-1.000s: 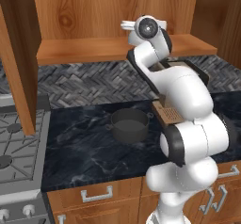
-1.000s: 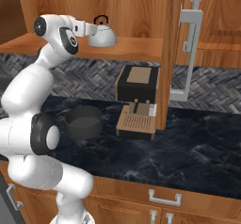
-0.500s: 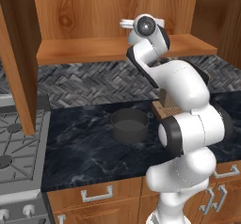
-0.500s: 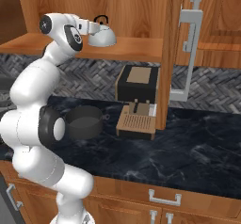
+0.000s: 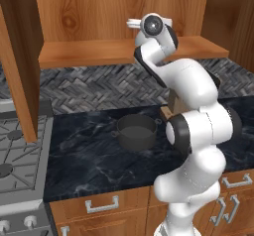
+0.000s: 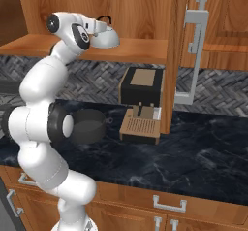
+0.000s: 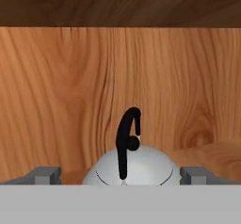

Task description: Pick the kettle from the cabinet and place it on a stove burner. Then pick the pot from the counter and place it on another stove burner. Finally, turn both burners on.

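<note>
Kettle upright on the cabinet shelf, black handle arching over its dome. Tool wide open and level with it, fingertips flanking the dome, nothing gripped. Pot down on the counter, right of the stove.

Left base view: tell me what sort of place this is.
A rendered home kitchen, most likely. A grey stove with knobs sits beside a black marble-veined counter over wooden drawers, and a wood-grain wall cabinet hangs above a dark pot.
</note>
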### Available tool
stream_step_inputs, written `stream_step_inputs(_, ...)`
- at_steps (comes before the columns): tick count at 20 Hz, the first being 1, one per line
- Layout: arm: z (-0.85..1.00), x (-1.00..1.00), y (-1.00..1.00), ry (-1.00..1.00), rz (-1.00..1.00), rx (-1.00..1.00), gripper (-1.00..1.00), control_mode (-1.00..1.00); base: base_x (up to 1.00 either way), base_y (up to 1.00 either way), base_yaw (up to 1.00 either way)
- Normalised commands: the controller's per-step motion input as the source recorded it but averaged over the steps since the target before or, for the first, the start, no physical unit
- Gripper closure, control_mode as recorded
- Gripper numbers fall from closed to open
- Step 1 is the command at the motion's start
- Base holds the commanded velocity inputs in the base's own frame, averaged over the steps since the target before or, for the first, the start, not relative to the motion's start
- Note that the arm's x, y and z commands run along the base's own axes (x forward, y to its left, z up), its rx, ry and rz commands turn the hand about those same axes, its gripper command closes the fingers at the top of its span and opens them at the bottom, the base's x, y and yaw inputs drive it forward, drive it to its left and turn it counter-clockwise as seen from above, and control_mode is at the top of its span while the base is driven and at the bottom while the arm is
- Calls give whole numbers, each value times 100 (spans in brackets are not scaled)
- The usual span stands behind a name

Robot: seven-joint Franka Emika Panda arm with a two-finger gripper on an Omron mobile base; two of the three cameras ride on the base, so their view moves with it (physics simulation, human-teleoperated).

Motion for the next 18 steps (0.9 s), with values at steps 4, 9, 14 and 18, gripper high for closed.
stream_step_inputs(4, 0, 23, -5, 0, 0, 0, -100, -100, 0, 0, 0)
stream_step_inputs(9, 0, 23, -8, 0, 0, 0, -100, -100, 0, 0, 0)
stream_step_inputs(14, -2, 29, -2, 0, 0, 0, -100, -100, 0, 0, 0)
stream_step_inputs(18, 0, 16, 0, 0, 0, 0, -100, -100, 0, 0, 0)
